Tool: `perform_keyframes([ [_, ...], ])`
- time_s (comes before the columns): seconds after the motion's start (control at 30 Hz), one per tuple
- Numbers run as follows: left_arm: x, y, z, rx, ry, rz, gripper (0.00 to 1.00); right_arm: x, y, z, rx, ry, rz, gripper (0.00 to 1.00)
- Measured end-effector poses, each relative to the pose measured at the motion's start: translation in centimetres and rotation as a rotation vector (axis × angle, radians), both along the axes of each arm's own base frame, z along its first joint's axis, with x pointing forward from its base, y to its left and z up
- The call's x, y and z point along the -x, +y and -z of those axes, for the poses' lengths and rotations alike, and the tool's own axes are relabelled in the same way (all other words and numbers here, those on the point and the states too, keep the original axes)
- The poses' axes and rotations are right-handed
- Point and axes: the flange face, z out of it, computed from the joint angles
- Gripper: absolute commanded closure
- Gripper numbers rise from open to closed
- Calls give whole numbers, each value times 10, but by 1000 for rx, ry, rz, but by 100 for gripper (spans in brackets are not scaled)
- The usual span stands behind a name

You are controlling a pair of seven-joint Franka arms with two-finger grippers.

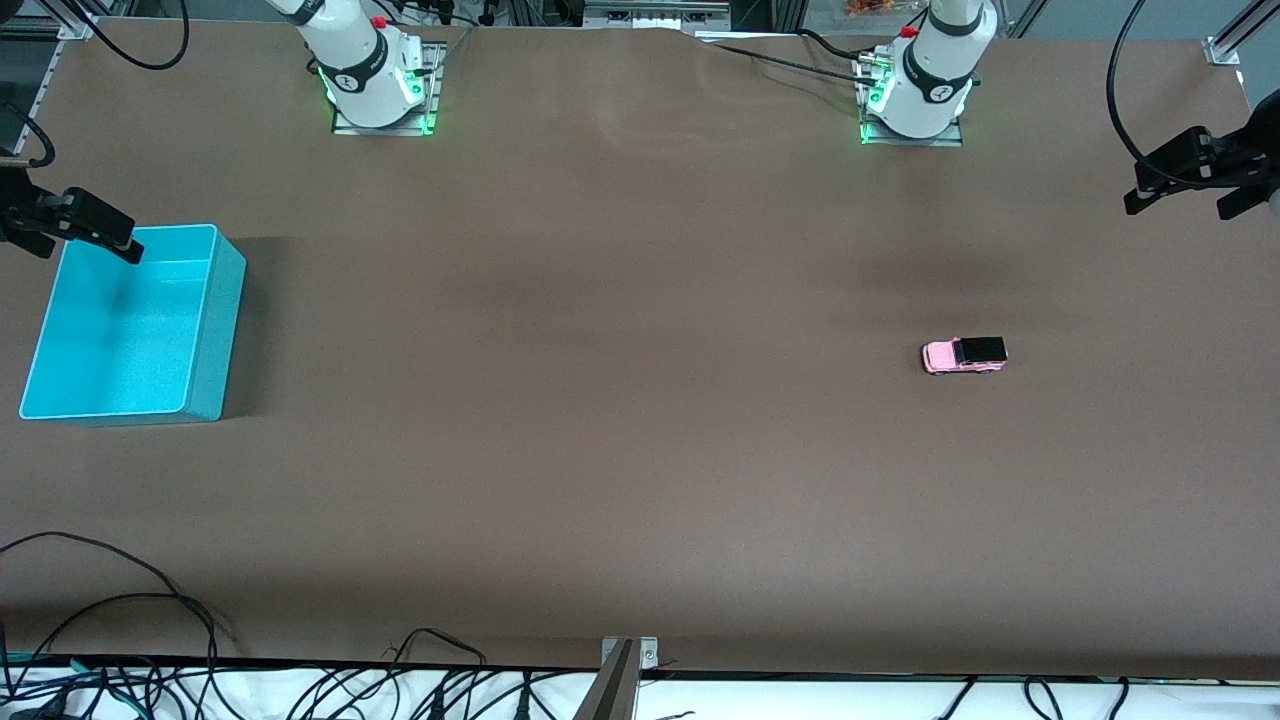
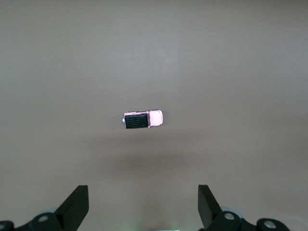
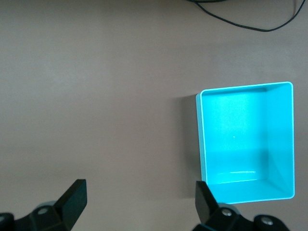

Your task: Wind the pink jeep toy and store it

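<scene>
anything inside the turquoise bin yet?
No. The turquoise bin shows only its bare floor in the right wrist view. The pink jeep toy sits on the table toward the left arm's end, untouched. No part of the bin's floor is covered.

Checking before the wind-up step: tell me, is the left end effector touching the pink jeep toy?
Apart. The left wrist view shows bare table between the open left end effector and the pink jeep toy.

Matt brown table cover [image 1: 600, 400] w/ fine cloth-like grain, glossy pink plastic jeep toy [image 1: 964, 355] w/ black roof, smooth turquoise plastic bin [image 1: 205, 330], semi-gloss inside, matt black gripper fingers [image 2: 77, 204].
</scene>
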Motion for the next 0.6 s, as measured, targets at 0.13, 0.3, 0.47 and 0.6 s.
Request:
perform_keyframes([
  [0.13, 0, 0, 0, 0, 4, 0, 0, 0, 0, 0, 0, 0, 0, 0],
  [0.3, 2, 1, 2, 0, 18, -1, 0, 0, 0, 0, 0, 0, 0, 0],
  [0.47, 2, 4, 4, -26, 30, -3, 0, 0, 0, 0, 0, 0, 0, 0],
  [0.6, 2, 5, 5, -54, 35, 1, 0, 0, 0, 0, 0, 0, 0, 0],
])
